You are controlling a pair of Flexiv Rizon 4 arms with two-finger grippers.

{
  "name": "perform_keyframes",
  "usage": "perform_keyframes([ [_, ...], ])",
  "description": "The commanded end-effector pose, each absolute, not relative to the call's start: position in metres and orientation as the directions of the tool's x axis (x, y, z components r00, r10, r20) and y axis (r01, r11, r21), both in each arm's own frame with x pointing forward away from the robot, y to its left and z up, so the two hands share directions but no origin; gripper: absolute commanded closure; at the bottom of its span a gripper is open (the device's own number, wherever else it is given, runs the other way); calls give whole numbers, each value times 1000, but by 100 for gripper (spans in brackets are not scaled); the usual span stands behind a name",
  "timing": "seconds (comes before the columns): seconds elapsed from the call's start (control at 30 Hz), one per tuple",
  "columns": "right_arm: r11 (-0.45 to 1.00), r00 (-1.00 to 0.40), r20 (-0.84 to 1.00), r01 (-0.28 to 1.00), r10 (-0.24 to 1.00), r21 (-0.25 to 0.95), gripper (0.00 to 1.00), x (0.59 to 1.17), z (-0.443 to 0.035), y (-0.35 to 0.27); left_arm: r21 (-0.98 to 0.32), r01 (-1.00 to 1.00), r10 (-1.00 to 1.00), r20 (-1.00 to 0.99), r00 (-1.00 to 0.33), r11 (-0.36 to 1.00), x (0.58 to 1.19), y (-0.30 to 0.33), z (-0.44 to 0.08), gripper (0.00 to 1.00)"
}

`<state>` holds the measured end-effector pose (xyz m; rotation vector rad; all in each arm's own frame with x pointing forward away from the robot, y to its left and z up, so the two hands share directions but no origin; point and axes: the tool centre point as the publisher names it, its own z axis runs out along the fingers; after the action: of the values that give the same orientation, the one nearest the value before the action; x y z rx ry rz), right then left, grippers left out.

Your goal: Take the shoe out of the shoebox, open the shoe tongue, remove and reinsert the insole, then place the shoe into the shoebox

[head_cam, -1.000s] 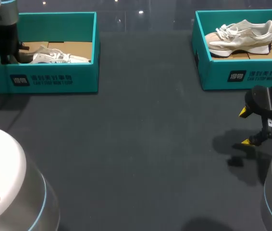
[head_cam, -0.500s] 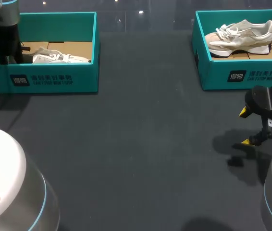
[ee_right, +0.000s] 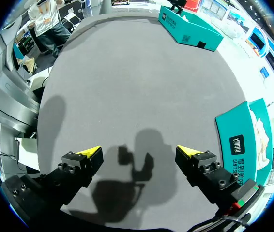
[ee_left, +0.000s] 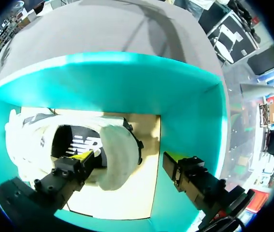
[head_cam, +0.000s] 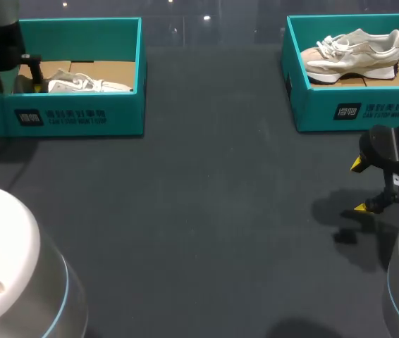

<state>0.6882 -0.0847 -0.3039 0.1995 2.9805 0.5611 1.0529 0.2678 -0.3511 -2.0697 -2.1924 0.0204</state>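
Left tool (ee_left: 128, 157) over white, black-lined shoe (ee_left: 26, 145)

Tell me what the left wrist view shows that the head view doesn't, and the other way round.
Left wrist view only: the left jaws stand open around the heel of the white shoe, one yellow tip at the shoe's dark opening, the other outside the heel, above the cardboard floor. Head view only: the second shoebox holding a second shoe, and the right jaws open above the bare table. Both: the left shoebox, teal, with the white shoe lying in it.
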Motion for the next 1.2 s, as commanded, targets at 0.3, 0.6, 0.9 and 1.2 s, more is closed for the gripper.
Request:
perform_keyframes([
  [0.3, 924, -986, -78, 110, 148, 366, 0, 686, -304, -85, -22, 998, 998, 36, -56, 57, 1046, 263, -290, 0],
  [0.6, 924, -986, -78, 110, 148, 366, 0, 686, -304, -85, 2, 999, 998, 25, -54, 54, 1034, 267, -231, 0],
  [0.9, 924, -986, -78, 110, 148, 366, 0, 686, -304, -85, 38, 999, 999, 17, -28, 27, 1015, 275, -184, 0],
  [1.2, 924, -986, -78, 110, 148, 366, 0, 686, -304, -85, 44, 998, 999, 35, -38, 37, 1002, 275, -165, 0],
])
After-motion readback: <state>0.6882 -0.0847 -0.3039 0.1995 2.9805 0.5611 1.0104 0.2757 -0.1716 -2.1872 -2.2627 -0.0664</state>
